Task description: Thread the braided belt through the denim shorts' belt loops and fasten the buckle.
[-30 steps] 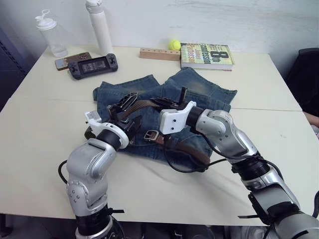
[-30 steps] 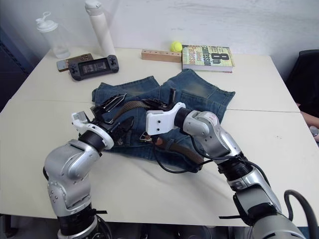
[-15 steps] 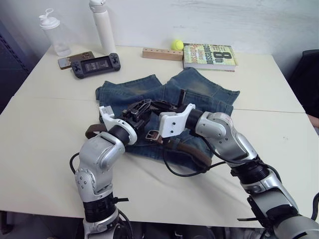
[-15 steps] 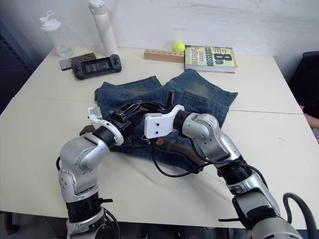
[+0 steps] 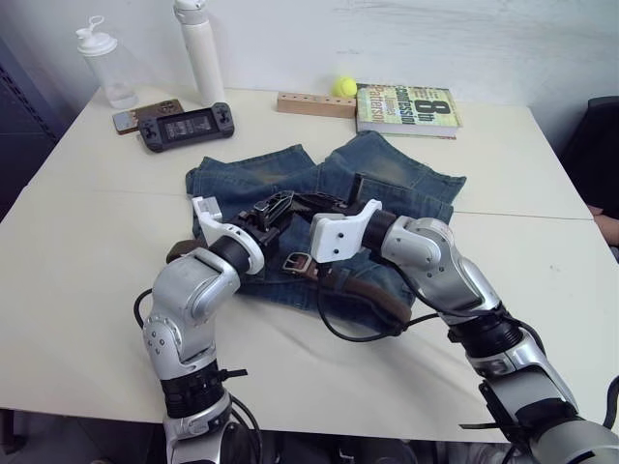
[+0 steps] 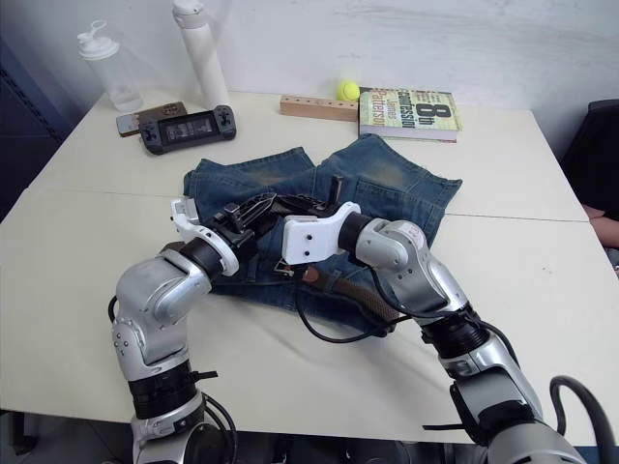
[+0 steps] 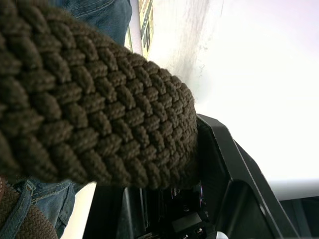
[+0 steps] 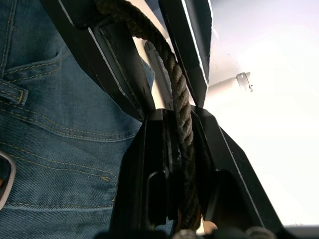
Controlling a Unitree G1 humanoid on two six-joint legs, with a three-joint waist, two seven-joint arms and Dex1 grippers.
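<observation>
Right claw (image 5: 308, 205) is clamped on the braided belt (image 8: 175, 82), its cord running between both fingers; left claw (image 5: 274, 211) meets it over the denim shorts (image 5: 387, 179), also gripping the belt; the buckle (image 5: 294, 262) lies on the shorts' near edge; beyond the shorts, a book (image 5: 406, 104) reads "8th Confession"; the surface (image 5: 87, 232) lies open left of the shorts.
</observation>
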